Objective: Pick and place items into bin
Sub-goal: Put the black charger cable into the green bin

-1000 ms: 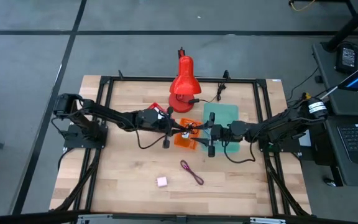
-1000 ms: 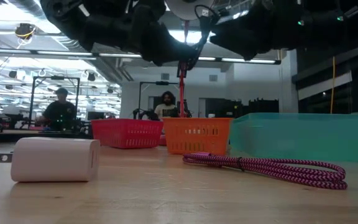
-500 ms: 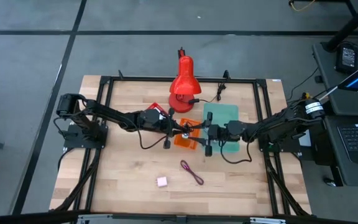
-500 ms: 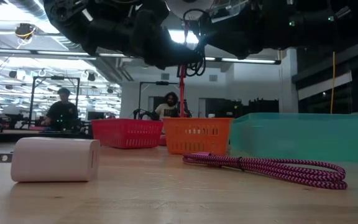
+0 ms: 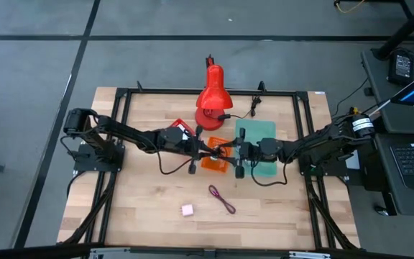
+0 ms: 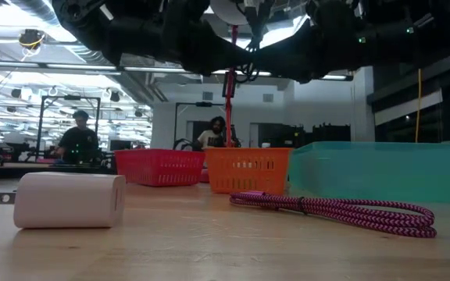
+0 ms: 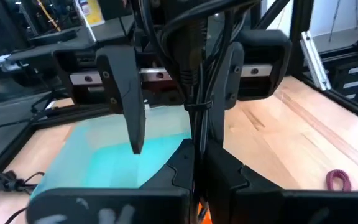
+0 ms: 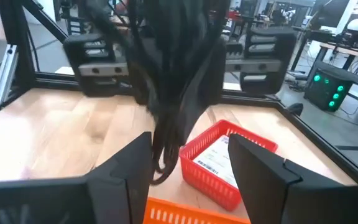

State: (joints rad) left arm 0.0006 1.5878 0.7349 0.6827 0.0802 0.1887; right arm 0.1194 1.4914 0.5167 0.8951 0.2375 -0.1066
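A bundle of black cable [image 7: 194, 81] hangs in the air over the orange bin [image 5: 216, 161], between my two grippers. My left gripper [image 5: 213, 152] reaches in from the table's left and is shut on it. My right gripper [image 5: 234, 153] faces it from the table's right, open, with one finger on each side of the cable [image 8: 173, 93]; whether they touch it does not show. The maroon cord loop [image 5: 221, 199] and the pink cube [image 5: 187, 210] lie flat on the wood nearer the table's front. A white printed card [image 8: 219, 163] lies in the red bin [image 5: 182, 128]. My left gripper pinches the black cable bundle [image 7: 195, 134] between its two fingers [image 7: 225, 171], several strands together. The fingers come level from the table's left and lie across the strands. The cable is lifted clear, and a slack loop [image 8: 162, 167] hangs below the hold over the orange bin.
The teal bin [image 5: 257, 144] sits right of the orange one, under my right arm. The red desk lamp [image 5: 210, 90] stands behind the bins, its black cord [image 5: 249, 108] on the wood. A black frame [image 5: 121, 129] borders the table. Bare wood lies around the cube and cord.
My right gripper has barely moved and stays near my left gripper, where its open fingers flank the hanging cable. My left gripper has kept its hold and shifted slightly toward the right gripper. The cube and the cord have not moved.
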